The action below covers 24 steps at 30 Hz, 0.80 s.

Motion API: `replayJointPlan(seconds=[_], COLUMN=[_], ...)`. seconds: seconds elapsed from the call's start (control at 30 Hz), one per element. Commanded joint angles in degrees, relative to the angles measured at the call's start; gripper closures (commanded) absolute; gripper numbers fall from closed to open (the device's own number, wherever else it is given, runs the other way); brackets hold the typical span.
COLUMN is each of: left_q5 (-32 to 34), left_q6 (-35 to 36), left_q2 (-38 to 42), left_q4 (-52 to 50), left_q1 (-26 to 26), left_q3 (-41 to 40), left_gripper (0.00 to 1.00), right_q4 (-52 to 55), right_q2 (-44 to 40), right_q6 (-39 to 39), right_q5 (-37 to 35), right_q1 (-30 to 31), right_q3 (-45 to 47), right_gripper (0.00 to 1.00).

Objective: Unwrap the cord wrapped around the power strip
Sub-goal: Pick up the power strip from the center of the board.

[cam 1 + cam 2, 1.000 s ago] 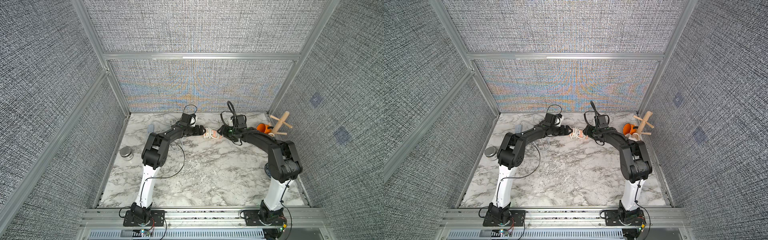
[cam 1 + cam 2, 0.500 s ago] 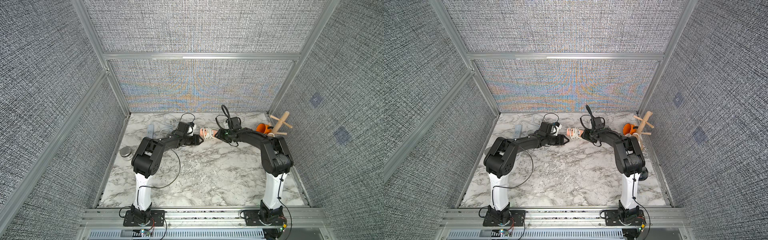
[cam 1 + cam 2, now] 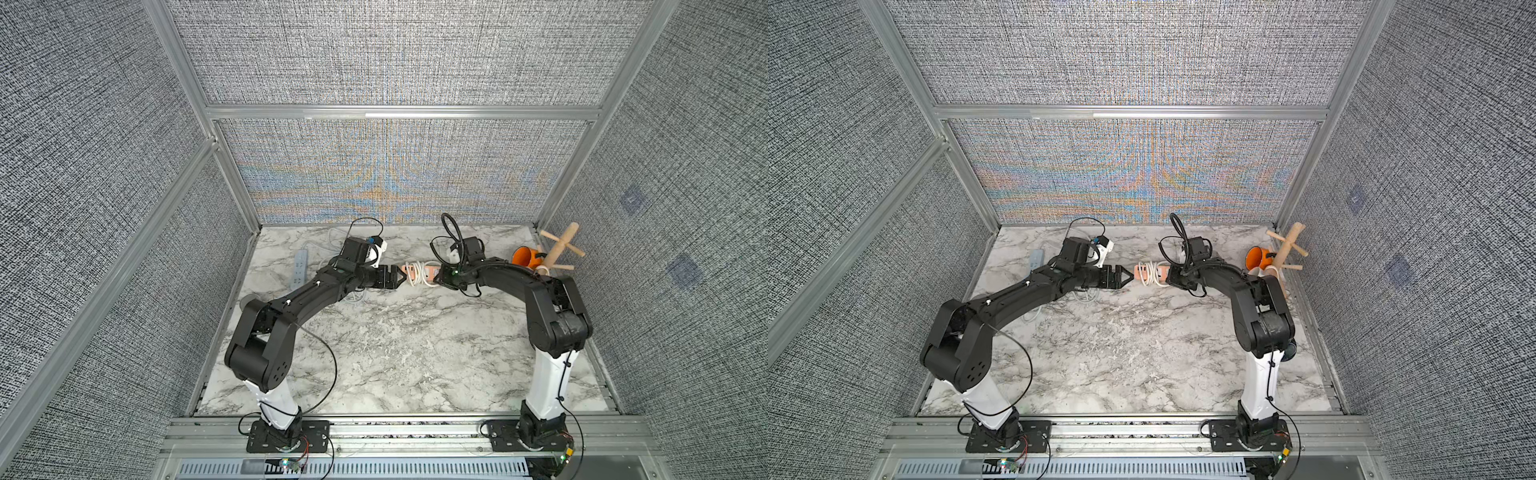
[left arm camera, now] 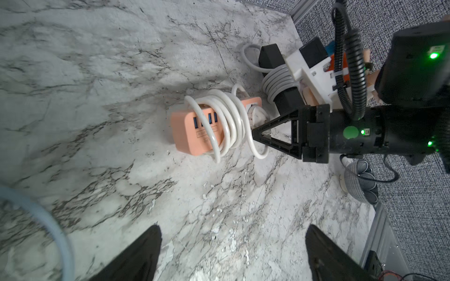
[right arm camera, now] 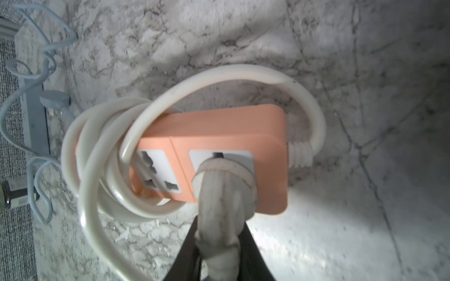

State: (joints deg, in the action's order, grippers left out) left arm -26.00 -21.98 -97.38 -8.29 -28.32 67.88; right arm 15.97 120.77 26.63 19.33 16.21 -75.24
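Observation:
The orange power strip (image 3: 430,272) (image 4: 192,136) lies on the marble near the back. Its white cord (image 4: 229,114) (image 5: 97,150) is looped several times around it. The cord's white plug (image 5: 224,192) sits in a socket of the strip (image 5: 267,136). My right gripper (image 5: 219,226) (image 3: 436,277) is shut on that plug from the right end of the strip (image 3: 1165,272). My left gripper (image 4: 231,233) (image 3: 402,277) (image 3: 1128,279) points at the strip's left end. It stands wide open, holds nothing, and is a short way off the strip.
A grey-blue power strip (image 3: 300,266) with loose cord lies at the back left under my left arm. At the back right stand an orange mug (image 3: 524,257) and a wooden mug tree (image 3: 559,245). A black strip wound with grey cord (image 4: 280,80) lies behind the orange strip.
My left gripper drew back from the strip, narrowed, then came back to its left end and opened wide. My right gripper has closed on the plug.

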Motion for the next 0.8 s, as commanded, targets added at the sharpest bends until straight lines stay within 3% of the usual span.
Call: replayJointPlan(seconds=[0.0,0.1,0.27,0.47,0.77], left_q5=[1.33,-0.46,-6.96,-12.39,-11.54], left_q6=[3.49,2.56,-5.23,-14.83,-16.12], left_q2=[2.25,2.84,0.49,-1.48,-4.96], left_q4=[-5.92,-3.71,10.34,28.22,29.2], left_q1=[0.1,0.06,0.1,-0.48,-2.18], left_q3=[-1.32,-4.71,-12.21,-18.22,-16.6], left_gripper=[0.01,0.01,0.01,0.0,0.0], right_q4=[2.79,2.71,-1.32,-2.34,-4.55], right_q2=[-2.44,-4.85,-8.35,-8.94,-8.91], right_q6=[-5.61,-6.09,-3.34,-2.06,-1.29], right_q5=[5.48,11.33,15.75,16.18,17.29], right_q1=[0.07,-0.35,0.18,1.13,3.49], right_q3=[1.48,5.14,9.98,10.47,11.03], right_gripper=[0.8,0.8,0.8,0.81,0.83])
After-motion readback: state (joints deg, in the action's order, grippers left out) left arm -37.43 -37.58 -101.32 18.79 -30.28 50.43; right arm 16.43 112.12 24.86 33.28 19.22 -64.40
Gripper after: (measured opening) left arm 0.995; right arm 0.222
